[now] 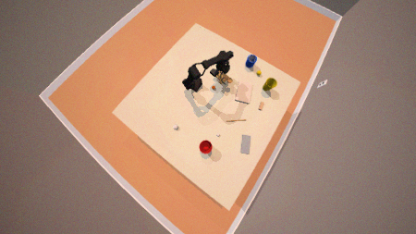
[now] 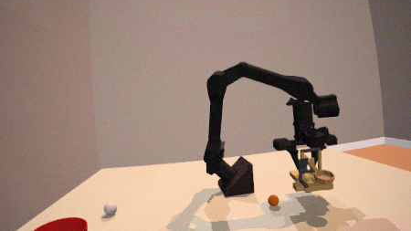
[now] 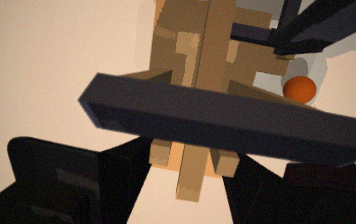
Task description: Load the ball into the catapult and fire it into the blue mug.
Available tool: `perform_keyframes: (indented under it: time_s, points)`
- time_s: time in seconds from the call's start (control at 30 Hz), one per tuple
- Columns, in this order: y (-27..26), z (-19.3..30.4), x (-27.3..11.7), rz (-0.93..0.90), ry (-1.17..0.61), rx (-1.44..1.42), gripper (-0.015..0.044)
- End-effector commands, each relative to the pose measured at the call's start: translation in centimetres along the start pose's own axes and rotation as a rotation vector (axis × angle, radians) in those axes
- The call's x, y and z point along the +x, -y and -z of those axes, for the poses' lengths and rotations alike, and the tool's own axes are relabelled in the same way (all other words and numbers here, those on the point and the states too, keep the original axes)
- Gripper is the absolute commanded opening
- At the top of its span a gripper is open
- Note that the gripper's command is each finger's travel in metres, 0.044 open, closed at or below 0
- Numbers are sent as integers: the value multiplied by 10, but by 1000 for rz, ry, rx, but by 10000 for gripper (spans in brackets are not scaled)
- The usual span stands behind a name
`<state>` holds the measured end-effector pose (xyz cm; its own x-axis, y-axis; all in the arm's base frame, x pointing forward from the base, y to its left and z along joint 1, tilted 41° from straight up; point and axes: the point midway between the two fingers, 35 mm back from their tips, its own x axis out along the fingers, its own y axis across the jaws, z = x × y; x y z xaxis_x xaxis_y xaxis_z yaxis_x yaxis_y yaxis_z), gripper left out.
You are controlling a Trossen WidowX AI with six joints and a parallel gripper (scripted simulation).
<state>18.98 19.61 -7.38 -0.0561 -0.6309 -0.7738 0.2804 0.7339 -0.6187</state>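
The wooden catapult (image 1: 224, 78) (image 2: 313, 184) (image 3: 215, 45) hangs level, a little above the table, with its shadow beneath it. My gripper (image 1: 220, 73) (image 2: 307, 160) (image 3: 190, 141) is shut on its frame, with one finger on each side. The catapult's round cup (image 2: 324, 178) looks empty. An orange ball (image 1: 214, 88) (image 2: 273, 200) (image 3: 299, 90) lies on the table near the arm's base, beside the raised catapult. The blue mug (image 1: 250, 61) stands upright near the far edge of the table, beyond the gripper. It is out of the other two views.
A yellow ball (image 1: 259, 73) lies between the blue mug and a yellow-green mug (image 1: 270, 84). A pinkish pad (image 1: 243, 93), a small tan block (image 1: 261, 105), a thin stick (image 1: 236, 120), a grey slab (image 1: 246, 144), a red mug (image 1: 205, 147) (image 2: 64, 225) and a white ball (image 1: 176, 128) (image 2: 110, 208) lie around.
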Motion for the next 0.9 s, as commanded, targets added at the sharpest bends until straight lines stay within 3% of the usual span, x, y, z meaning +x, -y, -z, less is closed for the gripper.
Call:
perform_keyframes:
  time_s: [0.0, 0.87]
  points:
    - [-26, 27, 4, -3, 8, 93, 0]
    - [-35, 28, 31, -3, 9, 101, 0]
